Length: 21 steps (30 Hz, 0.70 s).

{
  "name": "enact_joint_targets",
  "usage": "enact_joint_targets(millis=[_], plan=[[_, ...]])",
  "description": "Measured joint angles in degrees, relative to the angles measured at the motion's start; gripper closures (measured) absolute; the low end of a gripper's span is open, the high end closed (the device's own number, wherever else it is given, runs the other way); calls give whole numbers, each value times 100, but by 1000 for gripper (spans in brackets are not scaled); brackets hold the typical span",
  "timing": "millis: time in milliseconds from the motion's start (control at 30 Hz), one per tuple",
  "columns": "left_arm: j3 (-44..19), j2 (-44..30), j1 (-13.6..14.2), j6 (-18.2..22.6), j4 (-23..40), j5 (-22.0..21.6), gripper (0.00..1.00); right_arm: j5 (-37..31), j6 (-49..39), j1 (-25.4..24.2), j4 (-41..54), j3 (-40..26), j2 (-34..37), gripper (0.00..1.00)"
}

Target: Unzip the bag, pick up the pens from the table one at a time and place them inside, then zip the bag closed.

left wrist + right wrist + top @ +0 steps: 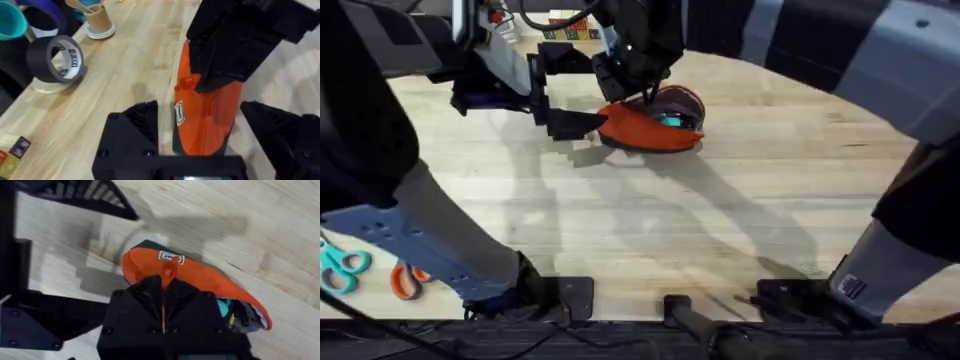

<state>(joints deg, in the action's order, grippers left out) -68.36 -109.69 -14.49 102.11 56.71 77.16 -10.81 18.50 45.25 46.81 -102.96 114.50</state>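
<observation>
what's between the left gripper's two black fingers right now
In the left wrist view, the end of the soft orange fabric pouch lies between the open left gripper's fingers.

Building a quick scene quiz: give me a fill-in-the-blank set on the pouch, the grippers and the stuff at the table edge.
1. The bag is mostly ___ in colour.
2. The right gripper is shut on the bag's ___.
3. The left gripper is ___, a finger on each side of the bag's end.
4. The roll of tape is ___ in colour.

Missing words: orange; zipper pull; open; black
</observation>
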Motion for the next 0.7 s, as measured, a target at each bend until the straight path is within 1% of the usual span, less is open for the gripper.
enact_joint_targets(millis=[300,533,567,600,633,700], plan=[[0,-454,32,1,-18,15,7,-13,0,0,0,0,0,970],[0,-614,171,0,-20,70,5,-13,0,0,0,0,0,970],[0,-612,192,-3,-18,68,23,-13,0,0,0,0,0,970],[0,-614,205,-6,-18,69,64,-13,0,0,0,0,1,970],[0,-613,215,-11,-19,70,125,-13,0,0,0,0,0,970],[0,-614,220,-15,-17,64,306,-13,0,0,0,0,0,970]])
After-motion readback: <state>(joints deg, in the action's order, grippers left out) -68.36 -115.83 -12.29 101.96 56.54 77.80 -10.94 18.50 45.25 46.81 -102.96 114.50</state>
